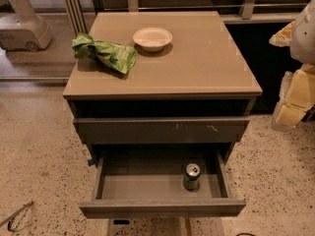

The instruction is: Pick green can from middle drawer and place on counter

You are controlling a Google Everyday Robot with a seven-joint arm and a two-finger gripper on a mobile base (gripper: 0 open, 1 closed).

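The green can (191, 176) stands upright in the open middle drawer (162, 207), towards its right side. The drawer is pulled out at the front of the grey cabinet. The tan counter (197, 63) is the cabinet's top. My gripper (291, 100) hangs at the right edge of the view, beside the cabinet's right side. It is above and to the right of the can, well apart from it, and holds nothing that I can see.
A bright green snack bag (105, 53) lies on the counter's left part and a white bowl (152, 38) sits near its back middle. The drawer front with white scratches (162, 130) juts out slightly above the open drawer. Speckled floor surrounds the cabinet.
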